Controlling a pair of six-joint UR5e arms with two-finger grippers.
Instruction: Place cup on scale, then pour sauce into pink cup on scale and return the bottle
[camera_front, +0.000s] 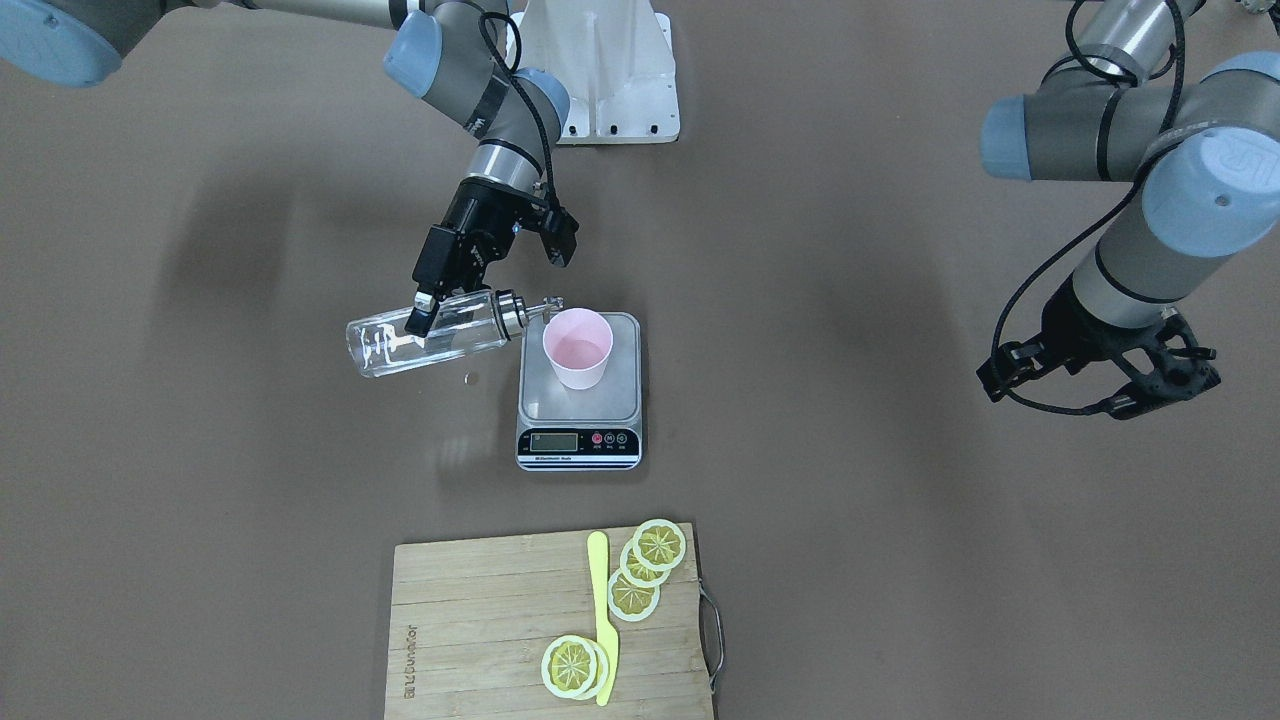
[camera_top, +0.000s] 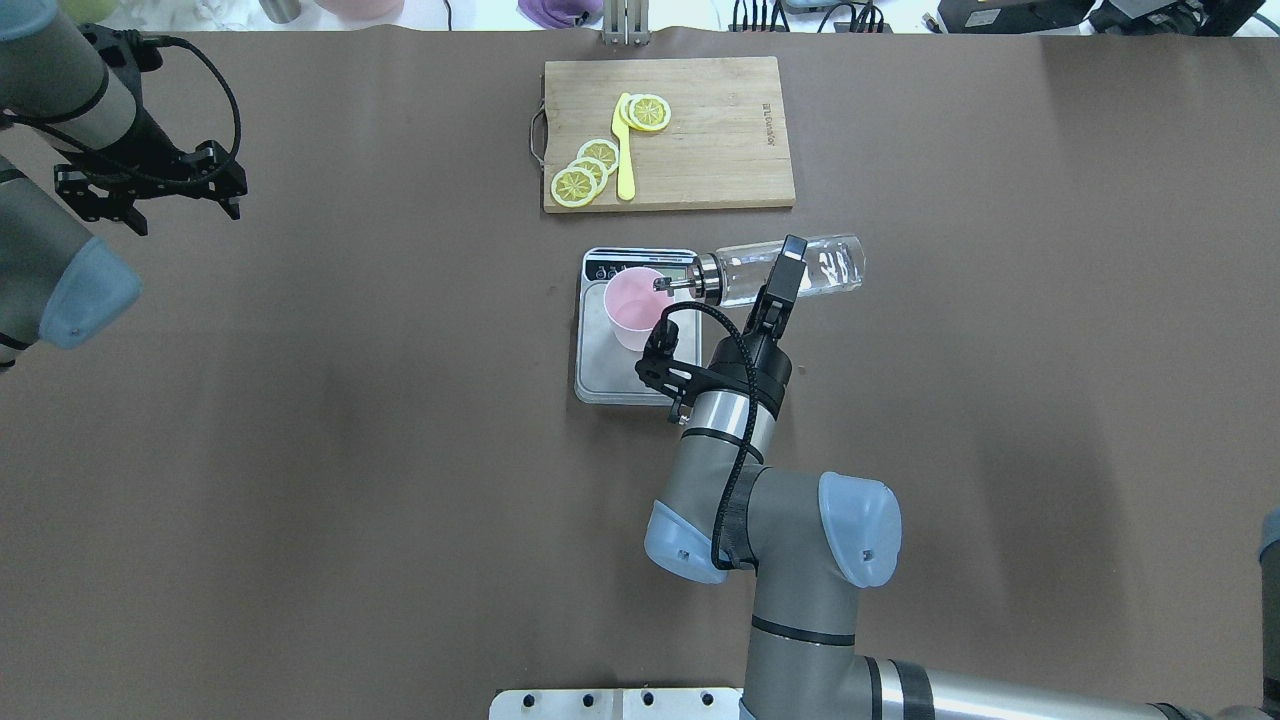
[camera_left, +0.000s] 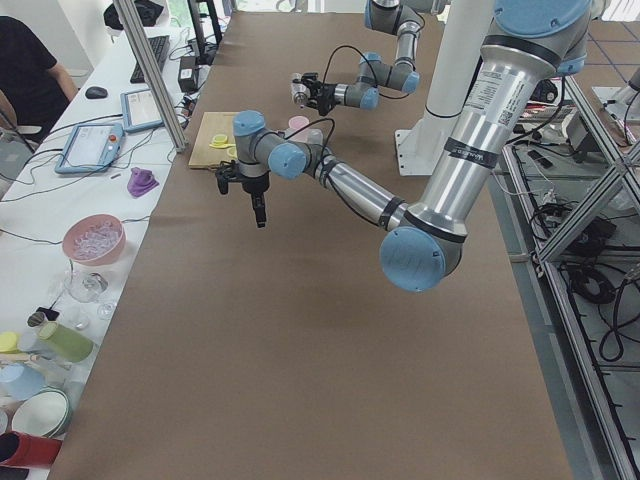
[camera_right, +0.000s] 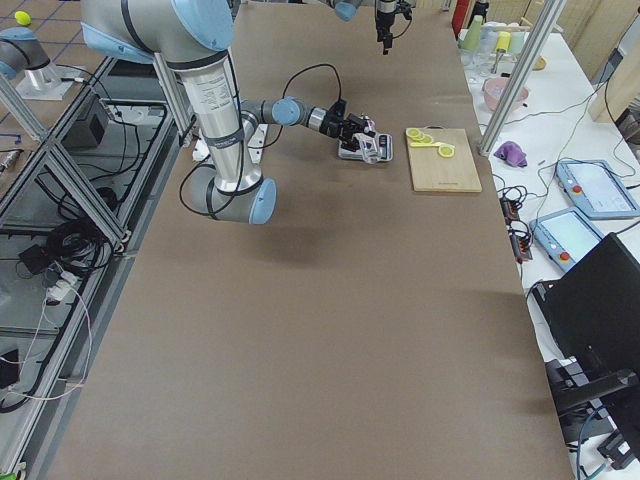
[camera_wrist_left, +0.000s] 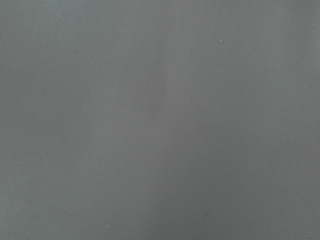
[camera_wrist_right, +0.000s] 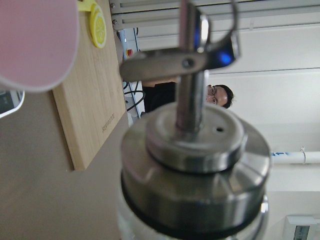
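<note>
Right end effector grasps bottle tipped sideways, spout over cup on scale for pouring; left end effector idle, released.

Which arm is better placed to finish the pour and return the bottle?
Right. The right gripper clamps the bottle, tipped on its side with its spout at the rim of the cup on the scale. The left gripper hangs open and empty, far off to the side.
</note>
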